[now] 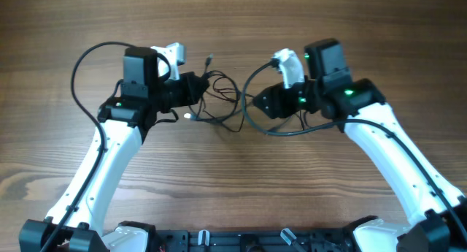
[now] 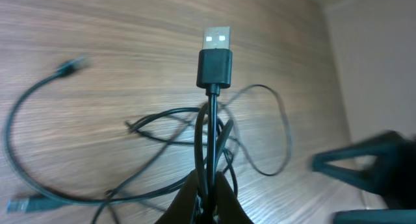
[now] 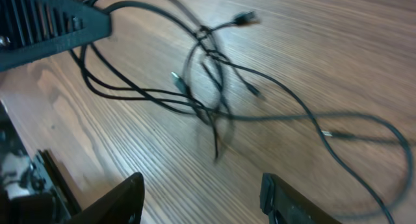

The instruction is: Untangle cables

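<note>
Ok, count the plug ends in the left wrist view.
3: a USB plug upright on the cable in the left claw, one upper left, one lower left. Others may hide in the tangle.

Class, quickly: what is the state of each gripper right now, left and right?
Left gripper: closed, holding a USB cable below its plug.
Right gripper: open, holding nothing.

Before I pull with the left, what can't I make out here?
- Left wrist: cables vanish into the left gripper at the bottom edge; far plug blurred, type unclear.
- Right wrist: crossings blurred, top strand unclear; one cable runs off the right edge.
- Overhead: strands too thin to trace.
</note>
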{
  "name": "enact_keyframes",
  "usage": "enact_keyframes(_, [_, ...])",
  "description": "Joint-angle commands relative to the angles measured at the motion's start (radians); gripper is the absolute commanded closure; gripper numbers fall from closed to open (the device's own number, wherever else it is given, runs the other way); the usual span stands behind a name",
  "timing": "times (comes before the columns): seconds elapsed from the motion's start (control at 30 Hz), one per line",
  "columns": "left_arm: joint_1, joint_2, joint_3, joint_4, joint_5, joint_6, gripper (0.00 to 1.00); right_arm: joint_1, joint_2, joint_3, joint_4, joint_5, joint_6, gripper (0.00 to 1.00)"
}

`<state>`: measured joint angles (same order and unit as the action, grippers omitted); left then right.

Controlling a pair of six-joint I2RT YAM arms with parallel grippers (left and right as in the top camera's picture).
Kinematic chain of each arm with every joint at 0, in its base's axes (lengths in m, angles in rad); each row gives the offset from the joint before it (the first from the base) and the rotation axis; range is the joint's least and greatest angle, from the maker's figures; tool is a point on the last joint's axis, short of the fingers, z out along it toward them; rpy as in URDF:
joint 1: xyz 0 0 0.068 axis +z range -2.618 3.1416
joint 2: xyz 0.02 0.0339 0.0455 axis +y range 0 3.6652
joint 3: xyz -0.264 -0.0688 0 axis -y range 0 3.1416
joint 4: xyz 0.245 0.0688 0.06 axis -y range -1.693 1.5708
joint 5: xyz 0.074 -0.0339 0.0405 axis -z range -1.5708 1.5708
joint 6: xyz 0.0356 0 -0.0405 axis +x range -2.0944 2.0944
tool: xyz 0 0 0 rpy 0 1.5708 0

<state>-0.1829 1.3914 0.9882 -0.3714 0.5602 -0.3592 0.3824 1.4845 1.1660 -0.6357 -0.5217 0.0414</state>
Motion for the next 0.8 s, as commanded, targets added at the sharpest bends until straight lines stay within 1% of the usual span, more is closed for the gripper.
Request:
enact_keyframes(0.0, [-0.032, 0.004, 0.008, 0.047, 0.102, 0.006, 0.96, 0.045, 0.058, 0.013, 0.05, 0.055, -0.049, 0.4])
enact_keyframes(0.1, [-0.034, 0.004, 0.008, 0.09, 0.136, -0.058, 0.96, 0.069, 0.087, 0.013, 0.098, 0.089, -0.027, 0.39])
enact_keyframes(0.2, [-0.034, 0.004, 0.008, 0.125, 0.154, -0.108, 0.96, 0.08, 0.11, 0.013, 0.145, 0.149, 0.043, 0.36])
enact_keyframes(0.3, [-0.034, 0.004, 0.008, 0.14, 0.154, -0.149, 0.96, 0.082, 0.127, 0.013, 0.175, 0.148, 0.048, 0.36])
enact_keyframes(0.43, [-0.034, 0.004, 0.008, 0.144, 0.155, -0.174, 0.96, 0.082, 0.15, 0.012, 0.188, 0.16, 0.056, 0.37])
enact_keyframes(0.53, [-0.034, 0.004, 0.008, 0.145, 0.163, -0.179, 0.96, 0.082, 0.161, 0.012, 0.202, 0.219, 0.106, 0.41])
enact_keyframes(0.6, [-0.034, 0.004, 0.008, 0.144, 0.169, -0.181, 0.96, 0.082, 0.162, 0.011, 0.211, 0.239, 0.126, 0.46])
enact_keyframes(0.67, [-0.034, 0.004, 0.008, 0.142, 0.17, -0.181, 0.96, 0.082, 0.162, 0.01, 0.226, 0.245, 0.138, 0.65])
enact_keyframes(0.7, [-0.034, 0.004, 0.008, 0.14, 0.17, -0.181, 0.96, 0.082, 0.162, 0.01, 0.234, 0.252, 0.158, 0.71])
enact_keyframes(0.73, [-0.034, 0.004, 0.008, 0.137, 0.17, -0.181, 0.96, 0.082, 0.162, 0.01, 0.239, 0.267, 0.185, 0.81])
enact_keyframes(0.77, [-0.034, 0.004, 0.008, 0.135, 0.169, -0.181, 0.96, 0.082, 0.162, 0.01, 0.24, 0.291, 0.21, 0.87])
